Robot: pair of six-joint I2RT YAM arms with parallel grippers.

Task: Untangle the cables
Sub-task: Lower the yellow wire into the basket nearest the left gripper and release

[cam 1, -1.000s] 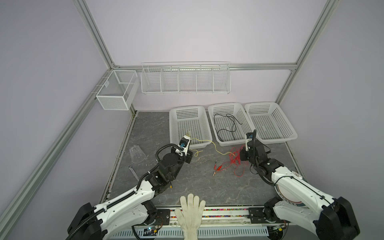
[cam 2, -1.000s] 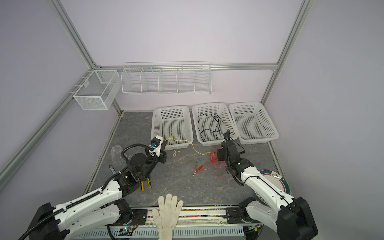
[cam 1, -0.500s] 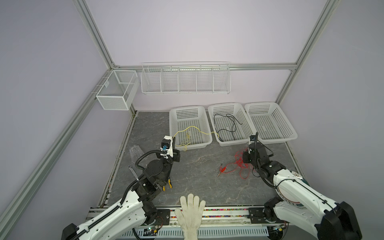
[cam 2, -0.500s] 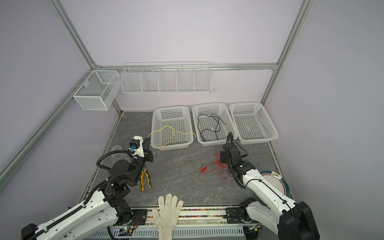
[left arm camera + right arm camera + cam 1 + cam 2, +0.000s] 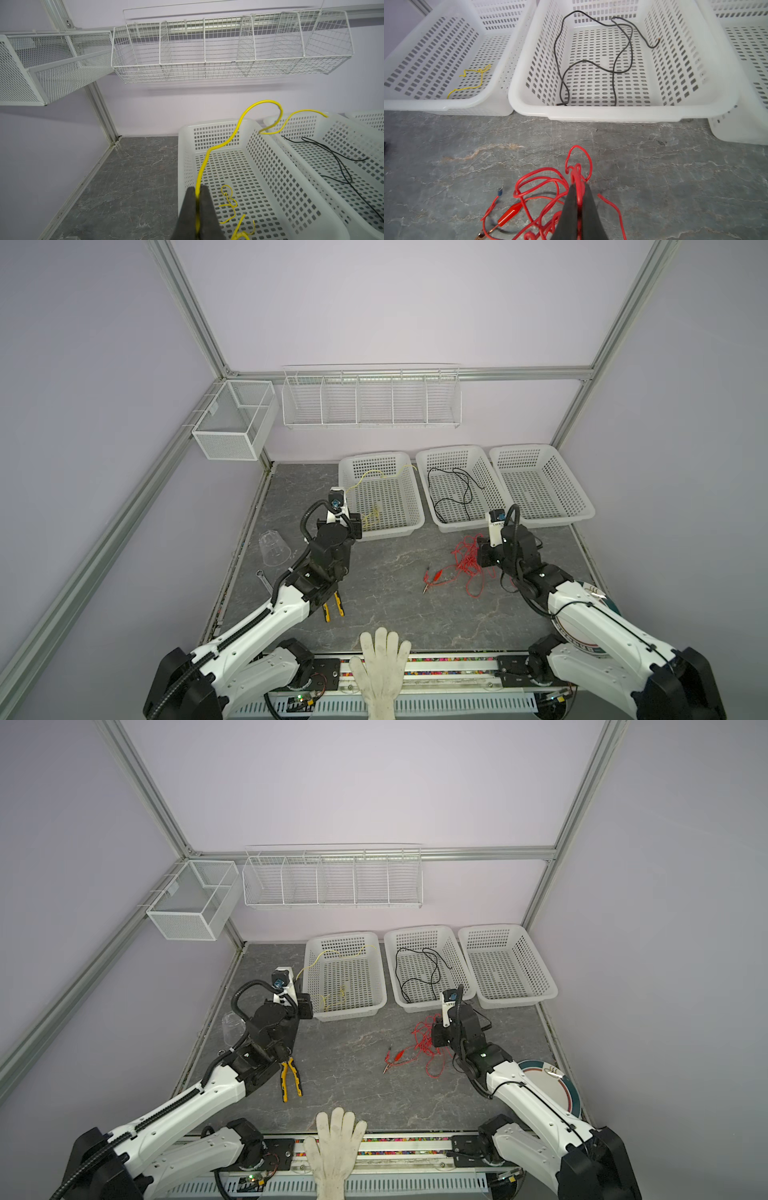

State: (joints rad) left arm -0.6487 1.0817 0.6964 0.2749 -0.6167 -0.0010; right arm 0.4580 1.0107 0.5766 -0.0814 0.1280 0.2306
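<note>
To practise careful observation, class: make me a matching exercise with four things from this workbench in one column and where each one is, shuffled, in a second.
Things:
1 yellow cable
2 black cable
3 red cable
4 yellow-handled pliers

Places:
A lying loose in the middle basket
B pinched in the right gripper, heaped on the table
C lying free on the table, gripped by nothing
D pinched in the left gripper, looping over the left basket

Pairs: 1-D; 2-A; 3-B; 4-C

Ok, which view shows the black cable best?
The right wrist view: the black cable lies whole and close in the middle basket. Both top views show it small; the left wrist view catches only part.
</note>
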